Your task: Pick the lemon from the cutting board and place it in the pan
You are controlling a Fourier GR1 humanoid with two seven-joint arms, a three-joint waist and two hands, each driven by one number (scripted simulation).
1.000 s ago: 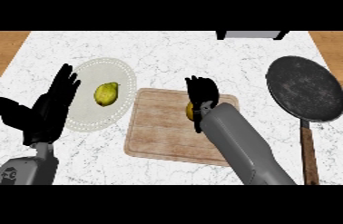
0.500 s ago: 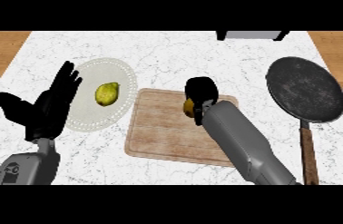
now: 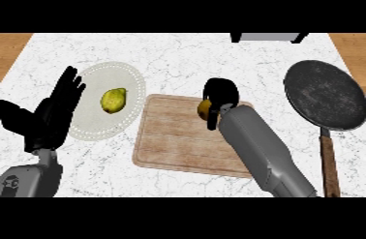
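One white marble counter (image 3: 186,54), wood floor (image 3: 14,44) beyond.

The marble counter (image 3: 186,59) carries a plate (image 3: 132,81), cutting board (image 3: 178,136) and pan (image 3: 325,95).

A round white plate with a beaded rim (image 3: 132,85) is being shown left of centre on the white marbled counter top (image 3: 178,54). A yellow-green pear-like fruit (image 3: 113,100) is being carried on it. A grey boxy object (image 3: 266,37) is being cut off at the upper right edge.
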